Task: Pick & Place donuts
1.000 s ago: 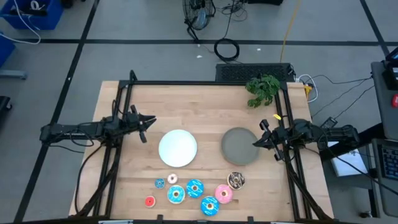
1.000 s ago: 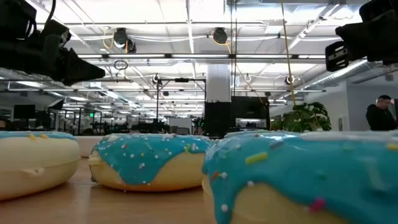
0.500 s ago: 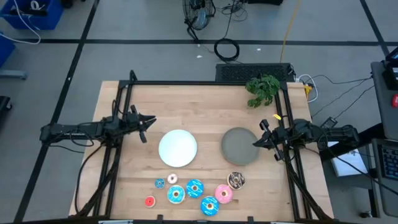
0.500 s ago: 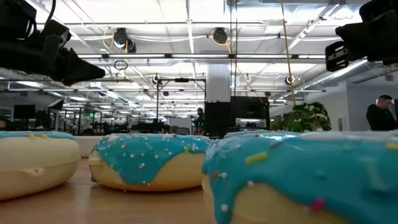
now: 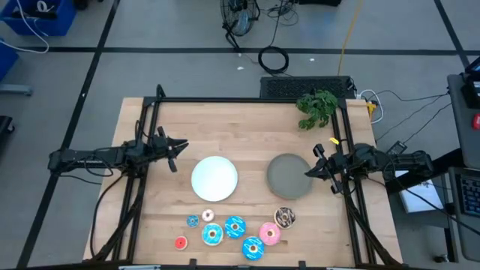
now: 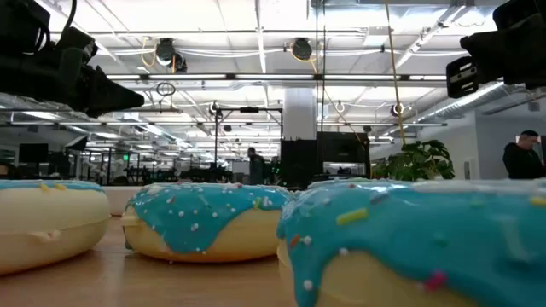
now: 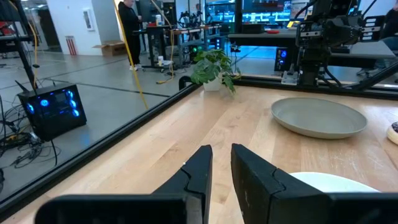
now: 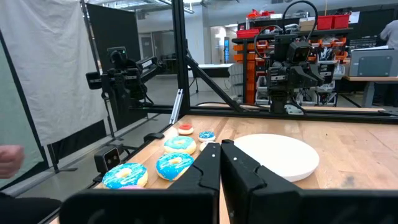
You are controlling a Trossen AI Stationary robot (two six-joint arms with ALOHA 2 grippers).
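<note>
Blue, pink, brown and red icing is marking out the donuts [image 5: 234, 229], which are lying in a loose cluster on the wooden tabletop [image 5: 240, 120] along its near edge, none of them on a plate and nothing touching them. Behind the cluster, toward the middle, the round white plate [image 5: 214, 178] and the round grey plate [image 5: 290, 176] are sitting side by side, both bare. The left gripper [image 5: 177, 148] is hovering near the left edge, level with the white plate, its fingers nearly together with only a narrow slit between them, holding nothing. The right gripper [image 5: 310, 172] is hanging at the right edge, just beside the grey plate, its fingers likewise almost closed and empty. At the far right corner a small green plant [image 5: 316, 107] is standing. The donuts are lying close together, so fingers reaching for one are likely to nudge a neighbour aside or toward the edge.
</note>
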